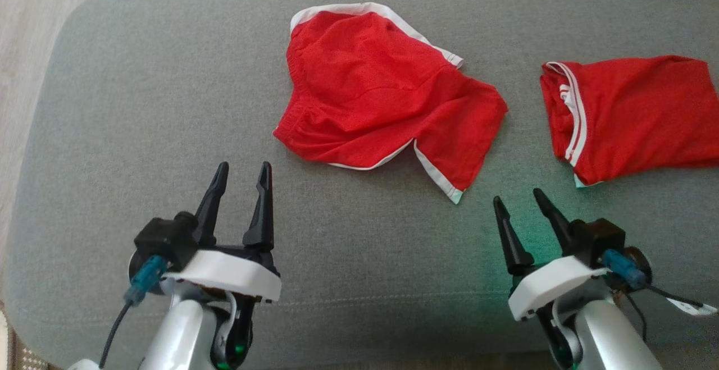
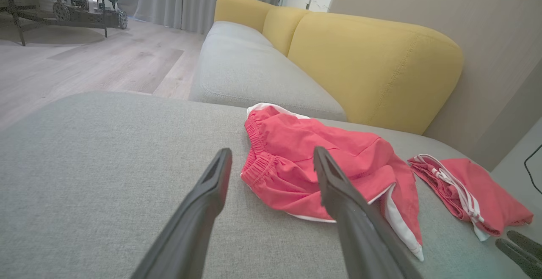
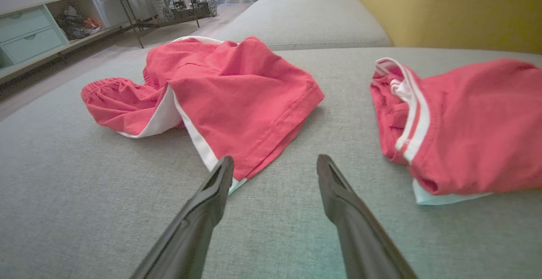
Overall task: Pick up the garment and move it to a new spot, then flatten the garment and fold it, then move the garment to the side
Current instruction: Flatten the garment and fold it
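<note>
A pair of red shorts with white trim, the garment (image 1: 382, 95) (image 2: 313, 169) (image 3: 228, 88), lies loosely crumpled on the grey cushion (image 1: 140, 134), a little beyond both grippers. My left gripper (image 1: 244, 170) (image 2: 271, 156) is open, below and left of the garment, with nothing between its fingers. My right gripper (image 1: 519, 199) (image 3: 275, 164) is open too, just below the garment's lower right hem corner and not touching it.
A second red garment (image 1: 629, 114) (image 3: 461, 122) (image 2: 470, 190), folded, with white stripes, lies at the cushion's right. Behind stand a yellow sofa back (image 2: 372, 59) and a pale wall panel (image 2: 487, 33). Wooden floor (image 1: 28, 16) lies off the cushion's left edge.
</note>
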`<state>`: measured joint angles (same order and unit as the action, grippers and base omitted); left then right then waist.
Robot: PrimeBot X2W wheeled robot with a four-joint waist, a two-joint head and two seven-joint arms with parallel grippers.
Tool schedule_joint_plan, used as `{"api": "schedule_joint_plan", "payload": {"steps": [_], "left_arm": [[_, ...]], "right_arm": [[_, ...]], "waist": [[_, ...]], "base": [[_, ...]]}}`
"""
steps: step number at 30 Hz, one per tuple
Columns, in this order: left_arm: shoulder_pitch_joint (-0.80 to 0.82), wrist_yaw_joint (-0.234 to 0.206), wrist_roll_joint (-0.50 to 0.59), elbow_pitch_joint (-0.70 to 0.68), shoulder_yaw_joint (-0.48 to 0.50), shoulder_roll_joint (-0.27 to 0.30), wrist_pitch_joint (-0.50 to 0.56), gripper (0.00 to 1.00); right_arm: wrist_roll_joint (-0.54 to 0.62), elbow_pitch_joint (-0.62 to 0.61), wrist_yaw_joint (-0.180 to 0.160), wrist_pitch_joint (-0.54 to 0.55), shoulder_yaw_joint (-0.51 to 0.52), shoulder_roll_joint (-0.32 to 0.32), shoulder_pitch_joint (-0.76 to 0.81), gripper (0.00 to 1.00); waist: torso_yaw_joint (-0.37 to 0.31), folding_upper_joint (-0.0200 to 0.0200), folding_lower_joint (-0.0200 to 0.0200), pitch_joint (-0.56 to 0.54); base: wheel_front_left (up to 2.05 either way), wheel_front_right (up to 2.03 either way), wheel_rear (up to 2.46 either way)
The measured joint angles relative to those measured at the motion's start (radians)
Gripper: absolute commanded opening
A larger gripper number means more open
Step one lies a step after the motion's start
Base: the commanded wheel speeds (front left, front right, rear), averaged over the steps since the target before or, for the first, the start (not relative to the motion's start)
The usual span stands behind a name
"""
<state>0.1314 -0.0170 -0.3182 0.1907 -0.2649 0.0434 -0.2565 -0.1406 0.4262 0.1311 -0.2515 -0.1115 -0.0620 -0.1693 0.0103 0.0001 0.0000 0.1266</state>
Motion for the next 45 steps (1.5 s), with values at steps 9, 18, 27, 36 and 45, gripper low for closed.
{"api": "schedule_joint_plan", "payload": {"steps": [9, 18, 27, 36, 45], "left_arm": [[0.020, 0.001, 0.000, 0.006, -0.017, 0.000, 0.000, 1.00], [0.033, 0.001, -0.003, 0.008, -0.029, 0.000, 0.000, 1.00], [0.047, 0.001, -0.005, 0.011, -0.034, 0.000, 0.000, 1.00], [0.047, 0.006, -0.004, 0.033, -0.015, 0.000, 0.000, 1.00], [0.113, 0.056, 0.064, 0.176, -0.020, -0.001, 0.000, 1.00]], "right_arm": [[-0.051, 0.107, 0.000, 0.000, -0.095, 0.000, -0.068, 1.00], [0.069, 0.231, 0.000, 0.000, -0.072, 0.000, -0.168, 1.00], [0.216, 0.364, 0.000, -0.009, -0.017, 0.000, -0.258, 0.00], [0.318, 0.352, 0.000, -0.008, 0.070, 0.000, -0.260, 0.00], [0.416, 0.283, 0.000, 0.009, 0.103, -0.008, -0.252, 0.00]], "waist": [[0.040, 0.0000, 0.0000, 0.039], [0.095, 0.0000, 0.0000, 0.071], [0.137, 0.0000, 0.0000, 0.096], [0.090, 0.0000, 0.0000, 0.085], [0.005, 0.0000, 0.0000, 0.105]], "base": [[0.00, 0.00, 0.00], [0.00, 0.00, 0.00], [0.00, 0.00, 0.00], [0.00, 0.00, 0.00], [0.00, 0.00, 0.00]]}}
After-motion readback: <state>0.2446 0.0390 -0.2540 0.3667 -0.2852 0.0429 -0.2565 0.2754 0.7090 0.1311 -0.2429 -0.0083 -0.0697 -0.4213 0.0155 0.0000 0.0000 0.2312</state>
